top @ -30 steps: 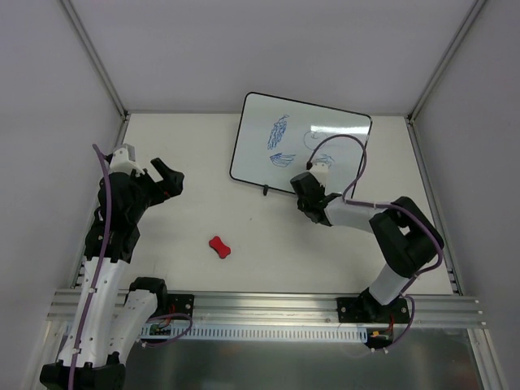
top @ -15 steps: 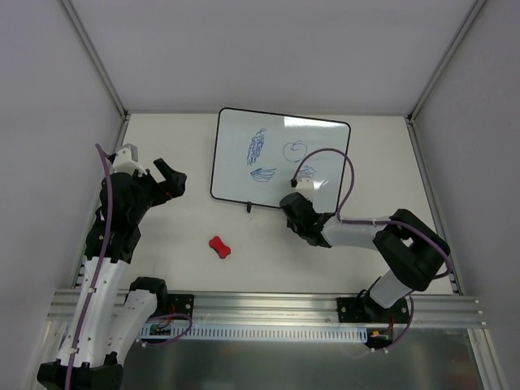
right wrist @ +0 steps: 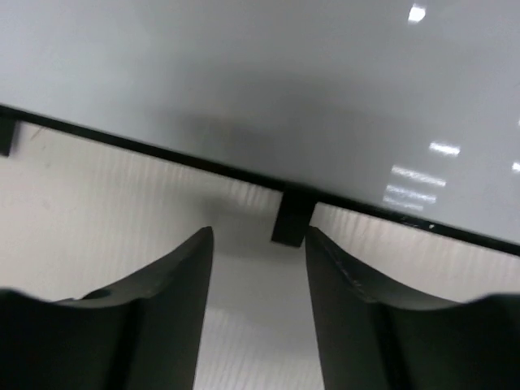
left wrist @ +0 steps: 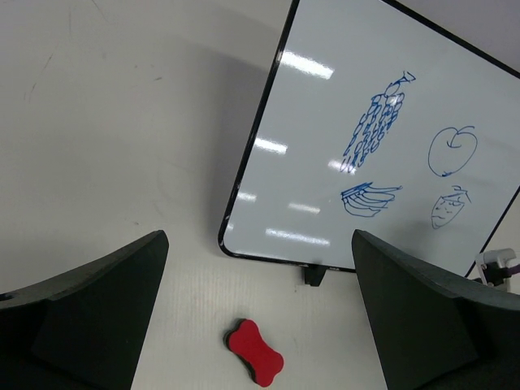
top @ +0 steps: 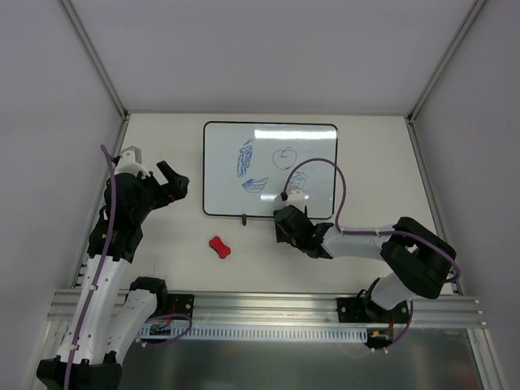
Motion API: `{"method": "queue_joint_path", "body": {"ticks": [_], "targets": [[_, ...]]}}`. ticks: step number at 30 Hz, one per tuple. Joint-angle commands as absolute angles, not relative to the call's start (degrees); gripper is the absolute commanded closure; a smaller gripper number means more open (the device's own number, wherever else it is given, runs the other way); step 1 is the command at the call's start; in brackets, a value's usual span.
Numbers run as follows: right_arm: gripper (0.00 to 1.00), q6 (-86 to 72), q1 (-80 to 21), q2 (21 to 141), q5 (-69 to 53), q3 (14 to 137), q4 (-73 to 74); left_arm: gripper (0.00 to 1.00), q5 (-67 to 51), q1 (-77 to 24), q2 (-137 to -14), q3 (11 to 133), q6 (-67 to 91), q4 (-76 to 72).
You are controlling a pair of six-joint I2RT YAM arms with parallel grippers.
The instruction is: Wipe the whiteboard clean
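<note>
The whiteboard (top: 270, 169) is not yet wiped, the left gripper (top: 173, 183) and right gripper (right wrist: 258, 237) are spread and empty, so the eraser (top: 219, 247) must be grasped next.

White-and-black arms (top: 357, 241) trail purple cables (top: 340, 191) and end in black fingers (left wrist: 81, 309).

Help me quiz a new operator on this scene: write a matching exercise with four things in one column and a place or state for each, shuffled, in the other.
Column 1
1. whiteboard
2. eraser
3. left gripper
4. right gripper

Column 2
A. red, lying loose in front of the board
B. jaws apart, at the board's near edge by a small black foot
C. carries blue drawings
D. jaws wide open, left of the board, holding nothing

Pairs: 1-C, 2-A, 3-D, 4-B
</note>
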State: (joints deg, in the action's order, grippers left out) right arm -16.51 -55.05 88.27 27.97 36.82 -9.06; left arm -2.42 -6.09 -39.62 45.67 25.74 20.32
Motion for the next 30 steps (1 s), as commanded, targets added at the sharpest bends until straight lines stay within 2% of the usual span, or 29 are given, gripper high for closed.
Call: {"method": "queue_joint_path", "body": {"ticks": [1, 2, 10, 14, 16, 21, 24, 30], "targets": [[0.44, -14.87, -56.34, 84.21, 25.67, 37.53, -7.21, 0.01, -2.02, -6.68, -39.2, 45.18, 26.89, 21.27], [0.39, -13.81, -56.34, 81.59, 25.4, 37.62, -6.68, 0.01, -1.85, -6.68, -39.2, 45.18, 27.16, 21.53], [0.21, -0.53, -53.1, 65.32, 18.13, 39.9, 3.68, 0.01, -3.69, -6.68, -40.34, 46.23, 27.51, 25.74], [0.12, 3.07, -40.22, 58.9, 10.66, 41.39, 8.08, 0.01, -3.96, -6.68, -40.43, 45.27, 28.73, 28.12], [0.12, 6.13, -34.3, 56.88, 3.22, 42.36, 8.61, 0.01, -4.83, -6.77, -40.08, 44.56, 28.83, 28.74], [0.1, 7.3, -13.23, 59.76, -14.74, 45.52, 7.04, 0.01, -6.94, -7.47, -40.69, 42.54, 30.49, 29.62], [0.1, 5.19, -5.57, 64.32, -24.23, 46.4, 0.91, 0.01, -6.95, -8.52, -41.39, 41.14, 31.99, 29.88], [0.15, 5.71, 1.04, 75.12, -36.46, 50.89, -4.82, 0.01, -6.07, -10.81, -43.06, 38.5, 35.77, 30.15]]}}
